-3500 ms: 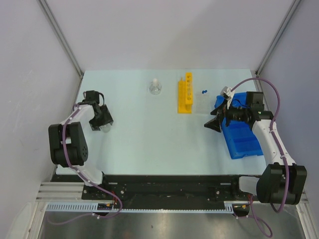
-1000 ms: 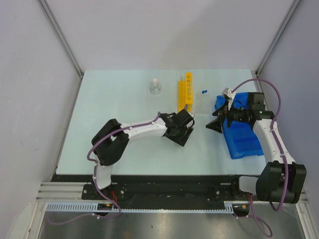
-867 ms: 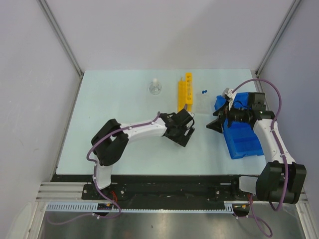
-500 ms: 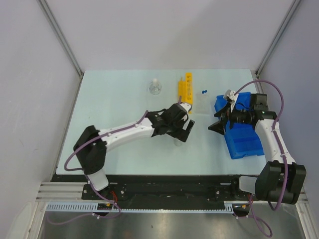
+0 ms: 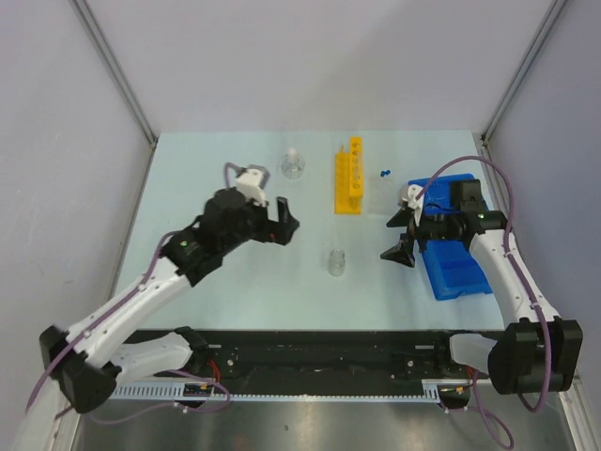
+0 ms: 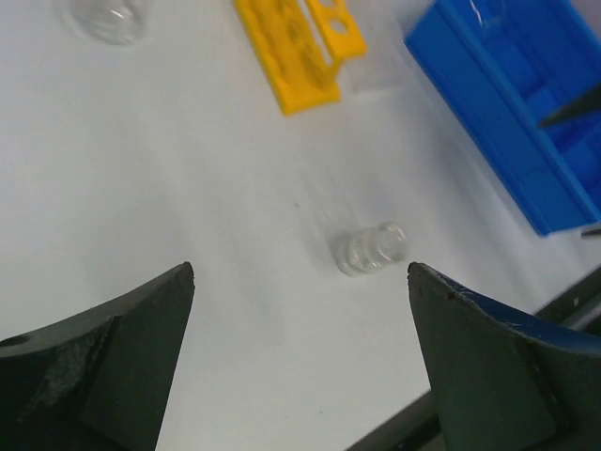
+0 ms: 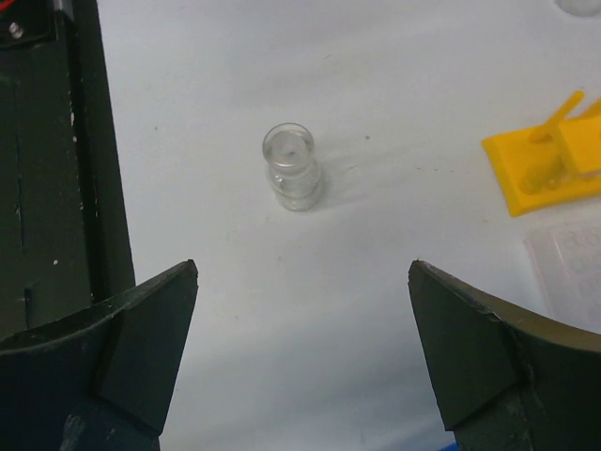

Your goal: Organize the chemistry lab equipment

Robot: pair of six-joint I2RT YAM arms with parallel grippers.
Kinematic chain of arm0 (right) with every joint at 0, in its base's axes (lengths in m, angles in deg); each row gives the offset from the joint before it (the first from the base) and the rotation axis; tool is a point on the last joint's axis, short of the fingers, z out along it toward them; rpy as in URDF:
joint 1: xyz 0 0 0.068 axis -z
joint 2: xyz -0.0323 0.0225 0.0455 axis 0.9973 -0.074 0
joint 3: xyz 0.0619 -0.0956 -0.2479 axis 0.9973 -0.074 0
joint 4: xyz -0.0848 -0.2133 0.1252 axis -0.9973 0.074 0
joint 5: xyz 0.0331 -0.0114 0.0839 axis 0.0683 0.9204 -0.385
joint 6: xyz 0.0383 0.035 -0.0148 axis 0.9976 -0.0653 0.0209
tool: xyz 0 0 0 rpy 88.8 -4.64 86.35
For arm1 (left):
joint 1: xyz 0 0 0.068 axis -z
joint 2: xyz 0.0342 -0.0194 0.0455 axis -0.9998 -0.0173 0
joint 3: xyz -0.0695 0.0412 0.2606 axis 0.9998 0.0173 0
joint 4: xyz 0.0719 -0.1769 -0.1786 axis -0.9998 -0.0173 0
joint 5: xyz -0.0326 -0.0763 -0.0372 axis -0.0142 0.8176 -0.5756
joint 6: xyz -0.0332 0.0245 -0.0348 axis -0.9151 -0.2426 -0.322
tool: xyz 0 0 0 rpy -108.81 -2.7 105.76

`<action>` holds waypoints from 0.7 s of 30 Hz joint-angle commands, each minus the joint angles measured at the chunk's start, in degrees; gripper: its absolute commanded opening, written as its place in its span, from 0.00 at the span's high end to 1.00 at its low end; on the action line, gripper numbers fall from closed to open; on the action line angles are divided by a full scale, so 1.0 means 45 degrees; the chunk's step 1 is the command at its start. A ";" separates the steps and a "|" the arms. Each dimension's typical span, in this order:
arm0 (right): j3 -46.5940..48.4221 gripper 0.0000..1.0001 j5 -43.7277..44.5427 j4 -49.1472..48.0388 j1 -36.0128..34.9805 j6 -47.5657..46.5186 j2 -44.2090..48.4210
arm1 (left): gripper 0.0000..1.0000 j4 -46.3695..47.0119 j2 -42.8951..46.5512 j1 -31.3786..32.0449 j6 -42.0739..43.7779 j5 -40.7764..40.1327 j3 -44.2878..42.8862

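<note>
A small clear beaker (image 5: 336, 263) stands upright and alone on the table, between my two grippers. My left gripper (image 5: 285, 223) is open, left of it and raised, with nothing between its fingers; its wrist view shows the beaker (image 6: 371, 249) ahead, apart from the jaws. My right gripper (image 5: 396, 237) is open to the right of the beaker (image 7: 293, 167), over the blue bin's (image 5: 453, 254) left edge. The yellow rack (image 5: 351, 176) lies at the back, the stoppered flask (image 5: 293, 165) to its left. Blue tube caps (image 5: 385, 173) show right of the rack.
A clear tray (image 6: 376, 75) lies beside the rack's near end, also seen as the tray (image 7: 565, 258) in the right wrist view. The black front rail (image 7: 47, 141) runs along the near table edge. Grey walls enclose the table on three sides.
My left gripper opened, left the beaker standing on the table and drew back left and upward. My right gripper shifted a little left toward the beaker.
</note>
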 commanded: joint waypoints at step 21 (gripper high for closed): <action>0.1680 0.00 0.7556 -0.0643 -0.6389 -0.0047 -0.3023 | 0.00 -0.0838 0.3072 -0.4912 0.2879 -0.1249 0.2347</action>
